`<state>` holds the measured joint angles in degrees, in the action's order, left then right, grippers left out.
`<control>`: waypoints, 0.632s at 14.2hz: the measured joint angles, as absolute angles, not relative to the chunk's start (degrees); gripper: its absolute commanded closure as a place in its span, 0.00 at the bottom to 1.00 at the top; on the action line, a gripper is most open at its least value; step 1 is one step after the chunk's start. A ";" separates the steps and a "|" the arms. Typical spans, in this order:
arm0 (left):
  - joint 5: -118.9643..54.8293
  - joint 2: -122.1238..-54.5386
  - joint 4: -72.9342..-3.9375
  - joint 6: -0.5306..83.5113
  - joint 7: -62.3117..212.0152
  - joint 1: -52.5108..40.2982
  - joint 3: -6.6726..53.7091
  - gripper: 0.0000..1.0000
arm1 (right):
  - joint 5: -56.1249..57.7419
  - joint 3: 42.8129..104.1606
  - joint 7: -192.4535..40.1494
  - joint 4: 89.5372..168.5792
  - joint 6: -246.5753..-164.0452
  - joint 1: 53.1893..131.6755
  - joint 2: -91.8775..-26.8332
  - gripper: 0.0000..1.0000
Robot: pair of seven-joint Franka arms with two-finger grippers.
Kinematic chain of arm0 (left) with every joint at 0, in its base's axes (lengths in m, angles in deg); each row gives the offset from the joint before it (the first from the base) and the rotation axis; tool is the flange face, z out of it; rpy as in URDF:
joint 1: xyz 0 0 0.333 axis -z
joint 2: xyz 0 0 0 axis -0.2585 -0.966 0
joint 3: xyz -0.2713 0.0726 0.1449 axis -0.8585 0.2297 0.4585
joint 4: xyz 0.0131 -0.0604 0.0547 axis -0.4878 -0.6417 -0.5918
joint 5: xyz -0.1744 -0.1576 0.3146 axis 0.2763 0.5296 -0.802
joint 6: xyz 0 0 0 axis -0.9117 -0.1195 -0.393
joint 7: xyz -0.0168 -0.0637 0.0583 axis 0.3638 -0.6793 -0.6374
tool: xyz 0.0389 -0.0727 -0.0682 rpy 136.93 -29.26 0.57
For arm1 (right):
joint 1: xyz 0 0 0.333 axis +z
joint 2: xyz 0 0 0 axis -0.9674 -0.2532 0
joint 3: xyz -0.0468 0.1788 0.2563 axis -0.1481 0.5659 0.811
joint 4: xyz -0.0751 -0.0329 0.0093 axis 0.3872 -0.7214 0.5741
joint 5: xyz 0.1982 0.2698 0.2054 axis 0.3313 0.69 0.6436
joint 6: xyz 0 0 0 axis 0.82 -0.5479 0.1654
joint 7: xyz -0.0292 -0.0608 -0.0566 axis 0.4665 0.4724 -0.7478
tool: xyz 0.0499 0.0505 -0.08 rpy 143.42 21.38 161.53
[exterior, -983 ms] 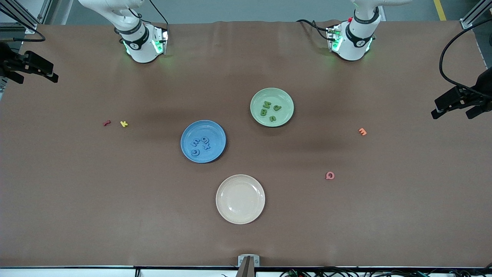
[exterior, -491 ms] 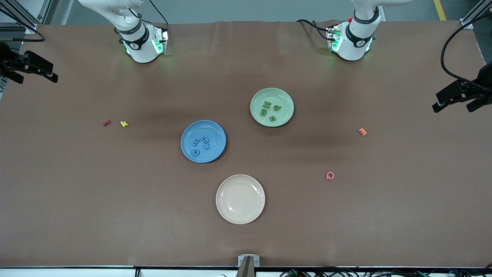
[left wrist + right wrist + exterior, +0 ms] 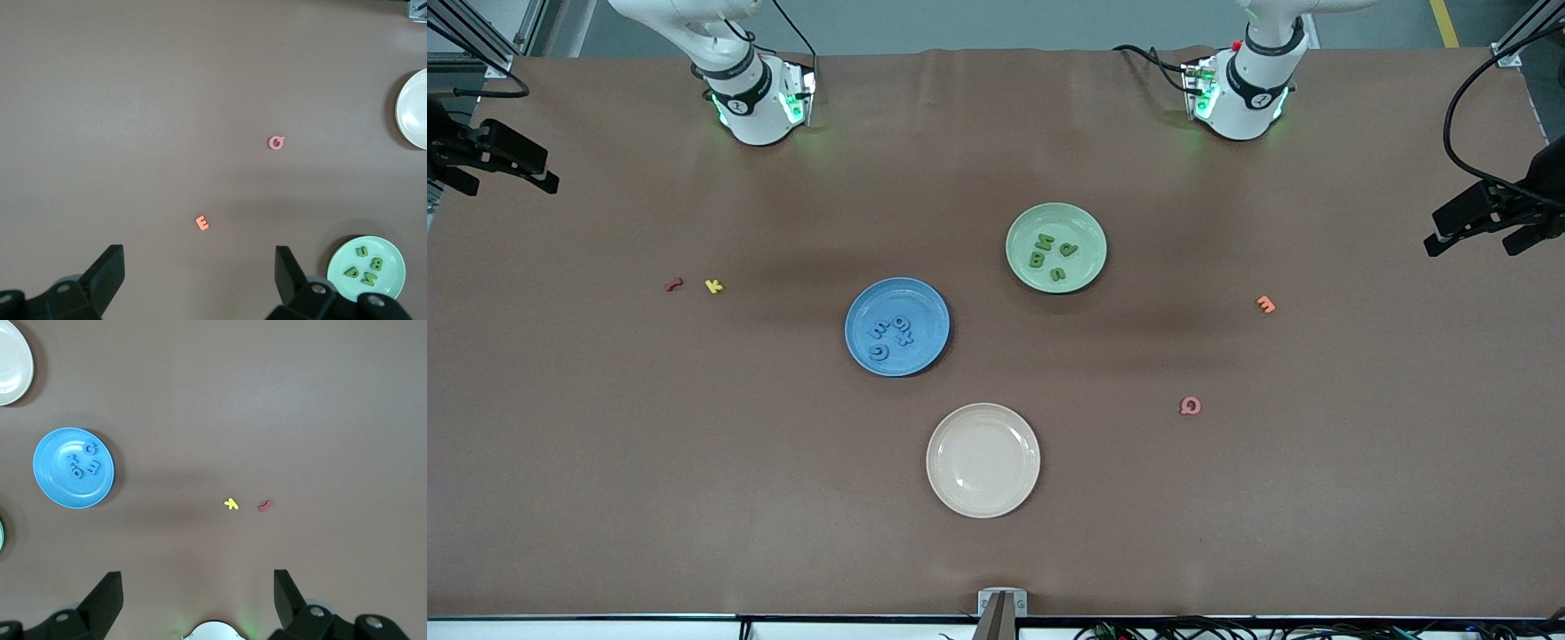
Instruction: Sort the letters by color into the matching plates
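Left end effector has edged outward, right end effector parked, both spread, empty; blue letters and green letters sit in matching plates, sorting looks done.

Three plates sit mid-tabletop: one plate holding four letters lies farthest from the front camera, toward the left arm's end. A second plate, also holding four letters, lies nearer the camera toward the right arm's end, and a bare third plate lies nearest. Two loose letters lie side by side toward the right arm's end; two others lie well apart toward the left arm's end.
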<state>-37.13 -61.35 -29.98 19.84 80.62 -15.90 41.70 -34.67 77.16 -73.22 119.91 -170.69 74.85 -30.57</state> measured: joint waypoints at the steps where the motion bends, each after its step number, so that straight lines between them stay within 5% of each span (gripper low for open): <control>1: -37.13 -61.35 -29.99 19.85 80.62 -15.90 41.51 0.00 | -34.67 77.16 -73.22 119.91 -170.75 74.85 -30.57 0.00; 9: -37.13 -61.06 -29.94 20.03 80.62 -15.90 39.44 0.00 | -34.68 77.15 -73.22 119.91 -170.75 74.85 -30.57 0.00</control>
